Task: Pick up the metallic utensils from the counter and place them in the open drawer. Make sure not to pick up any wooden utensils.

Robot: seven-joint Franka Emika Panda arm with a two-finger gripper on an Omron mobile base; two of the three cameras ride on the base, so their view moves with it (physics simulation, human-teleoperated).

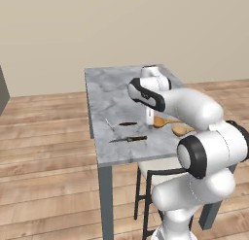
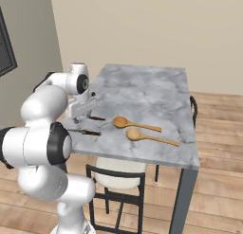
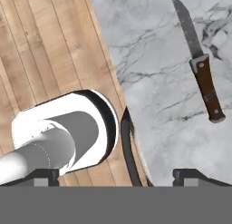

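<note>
While the tool gapes, the knife lies ahead, right.

A black-framed chair with a pale seat sits tucked under the tabletop's near edge, on plank flooring.

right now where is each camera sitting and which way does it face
Left base view: behind the arm's left, looking down at the counter; the arm rises lower right.
Right base view: behind its right, same counter; the arm rises lower left.
Hand view: looks down past the open gripper at the knife.
All share the knife.
</note>
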